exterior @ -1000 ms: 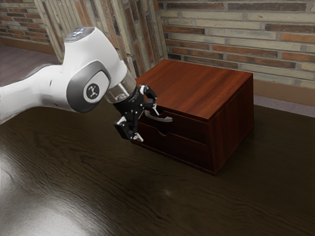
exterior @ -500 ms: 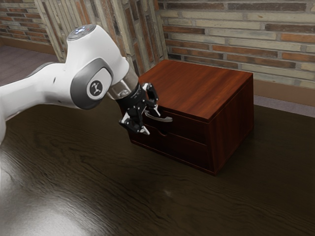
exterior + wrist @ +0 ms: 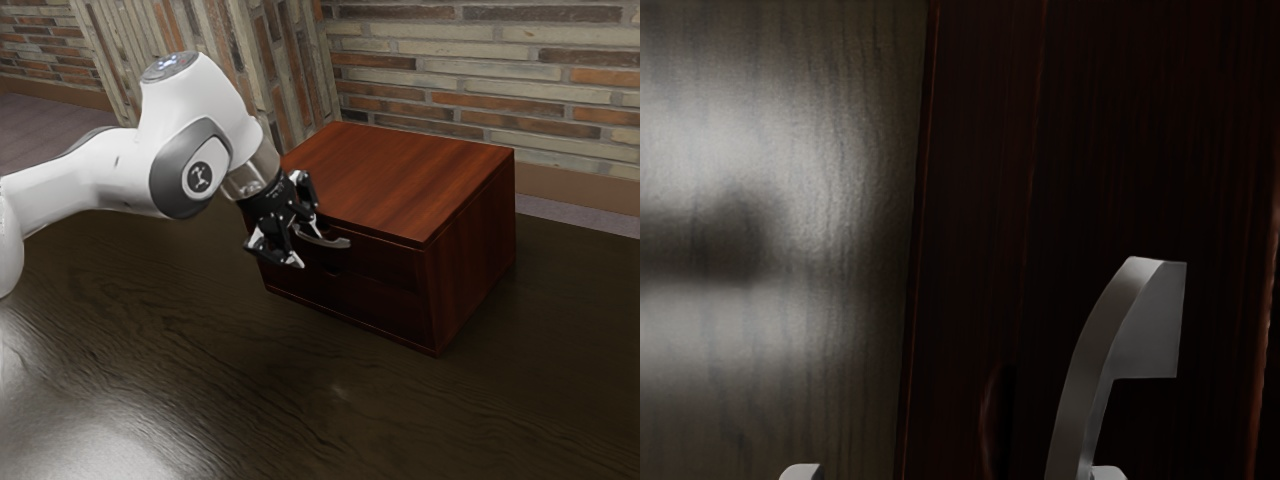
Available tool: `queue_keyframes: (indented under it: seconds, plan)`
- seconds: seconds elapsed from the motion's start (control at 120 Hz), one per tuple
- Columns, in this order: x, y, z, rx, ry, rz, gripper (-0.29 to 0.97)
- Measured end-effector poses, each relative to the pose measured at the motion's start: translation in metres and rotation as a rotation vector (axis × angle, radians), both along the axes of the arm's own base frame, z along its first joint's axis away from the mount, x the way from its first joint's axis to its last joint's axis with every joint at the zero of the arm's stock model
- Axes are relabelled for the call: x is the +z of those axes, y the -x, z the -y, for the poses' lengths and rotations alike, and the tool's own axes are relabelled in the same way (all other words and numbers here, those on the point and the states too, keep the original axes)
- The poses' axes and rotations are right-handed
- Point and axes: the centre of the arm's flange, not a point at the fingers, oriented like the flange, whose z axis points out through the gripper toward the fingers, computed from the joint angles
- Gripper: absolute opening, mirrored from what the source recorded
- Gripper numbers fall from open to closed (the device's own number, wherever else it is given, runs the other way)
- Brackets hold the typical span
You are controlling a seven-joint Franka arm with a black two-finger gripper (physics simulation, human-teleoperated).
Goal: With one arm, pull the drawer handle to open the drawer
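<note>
In the exterior view the tool (image 3: 298, 243) is seen with its fingers spread at the end of the drawer handle (image 3: 330, 241) toward the exterior view's left, and nothing is gripped. The handle is mounted on the upper front of a red-brown wooden cabinet (image 3: 400, 180). Broad, glossy dark worktop (image 3: 200, 380) lies in front. In the wrist view the handle's curved grey metal bar (image 3: 1130, 340) is shown close against dark wood grain.

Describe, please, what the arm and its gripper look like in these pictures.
The arm is a glossy white, rounded shell with grey joint caps; one cap bears a small round emblem. A silvery metal ring joins it to the black, angular gripper, which has small pale details.
</note>
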Motion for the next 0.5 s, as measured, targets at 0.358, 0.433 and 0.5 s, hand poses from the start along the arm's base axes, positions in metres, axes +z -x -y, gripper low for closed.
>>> queue_keyframes:
  seconds: [0.358, 0.433, 0.5]
  plan:
    - [-0.009, 0.006, 0.000, -0.009, 0.002, -0.022, 0.26]
    - [-0.009, 0.013, 0.000, -0.008, 0.002, -0.025, 0.25]
    - [-0.011, 0.018, 0.001, -0.008, 0.002, -0.027, 0.23]
